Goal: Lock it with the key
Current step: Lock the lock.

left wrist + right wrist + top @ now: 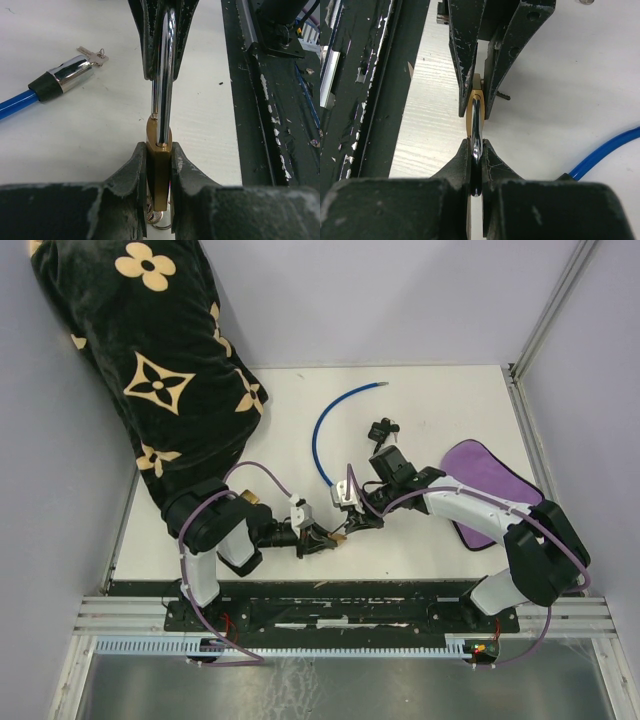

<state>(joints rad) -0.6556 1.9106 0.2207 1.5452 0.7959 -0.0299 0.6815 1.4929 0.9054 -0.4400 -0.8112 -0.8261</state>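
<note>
A brass padlock [160,170] with a steel shackle [164,75] is held between both grippers, just above the table near its front edge [340,532]. My left gripper [160,150] is shut on the brass body. My right gripper [476,145] is shut on the shackle [476,125], facing the left one. The brass body also shows in the right wrist view [470,100]. A key on a ring [159,219] hangs at the bottom of the padlock, mostly hidden behind my left fingers.
A blue cable lock [320,430] lies behind the grippers, its silver end [67,74] with small keys [95,55] in it. A small black object [382,428], a purple cloth [490,480] and a black flower-patterned bag [150,360] lie around. The black base rail [270,100] is close.
</note>
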